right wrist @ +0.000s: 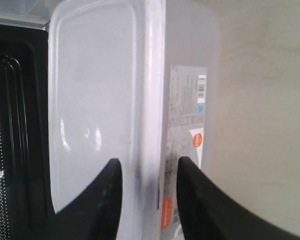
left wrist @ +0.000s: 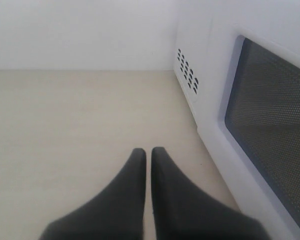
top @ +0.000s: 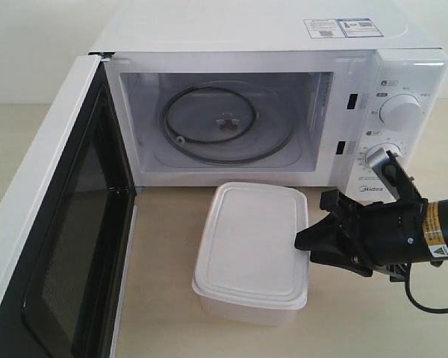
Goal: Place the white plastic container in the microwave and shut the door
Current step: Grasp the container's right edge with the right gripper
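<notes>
The shallow rectangular white plastic container [top: 250, 250] sits lidded on the pale desk [top: 164, 246], just in front of the boxy white microwave [top: 269, 30] and its open cavity. I judge it light, slick and slightly flexible (a hard squeeze might pop the lid), so I'd pinch it at the rim. My right pincer [right wrist: 147, 187] is released, jaws straddling that rim. The microwave's white door [top: 67, 224] stands wide open. My left pincer [left wrist: 148, 155], clenched on nothing, hangs near it.
</notes>
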Controlling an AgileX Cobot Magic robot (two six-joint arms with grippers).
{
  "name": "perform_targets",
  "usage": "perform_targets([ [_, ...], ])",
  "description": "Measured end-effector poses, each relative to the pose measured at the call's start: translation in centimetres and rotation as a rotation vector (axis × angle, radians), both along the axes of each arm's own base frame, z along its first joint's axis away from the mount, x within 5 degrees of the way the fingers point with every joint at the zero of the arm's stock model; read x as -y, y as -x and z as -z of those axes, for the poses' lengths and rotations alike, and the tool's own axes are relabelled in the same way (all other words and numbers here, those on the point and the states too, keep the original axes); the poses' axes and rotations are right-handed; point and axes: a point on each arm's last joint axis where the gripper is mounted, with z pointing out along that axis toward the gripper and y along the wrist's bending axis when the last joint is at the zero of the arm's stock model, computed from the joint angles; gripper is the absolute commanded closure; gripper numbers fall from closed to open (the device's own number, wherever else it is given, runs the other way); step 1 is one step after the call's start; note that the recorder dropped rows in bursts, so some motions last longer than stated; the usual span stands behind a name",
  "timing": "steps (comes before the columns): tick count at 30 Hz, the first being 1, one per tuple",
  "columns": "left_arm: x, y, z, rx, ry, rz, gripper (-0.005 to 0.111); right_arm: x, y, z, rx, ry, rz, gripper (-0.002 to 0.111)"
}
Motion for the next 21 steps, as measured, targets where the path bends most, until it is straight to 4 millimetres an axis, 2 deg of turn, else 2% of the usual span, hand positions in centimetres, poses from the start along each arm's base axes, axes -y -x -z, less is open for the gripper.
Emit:
perform_targets([
  [13,0.0,0.0,0.0,0.000,0.000,0.000,0.102,-0.2,0.0,0.0,-0.012,-0.007,0.012,0.073],
  [17,0.0,0.0,0.0,0.000,0.000,0.000,0.102,-0.7,0.1,0.9,-0.048,-0.018,-0.001,0.073],
  [21,0.0,0.0,0.0,0.000,0.000,0.000,0.102,-0.8,-0.1,0.9,-0.036,-0.036,0.017,0.073],
])
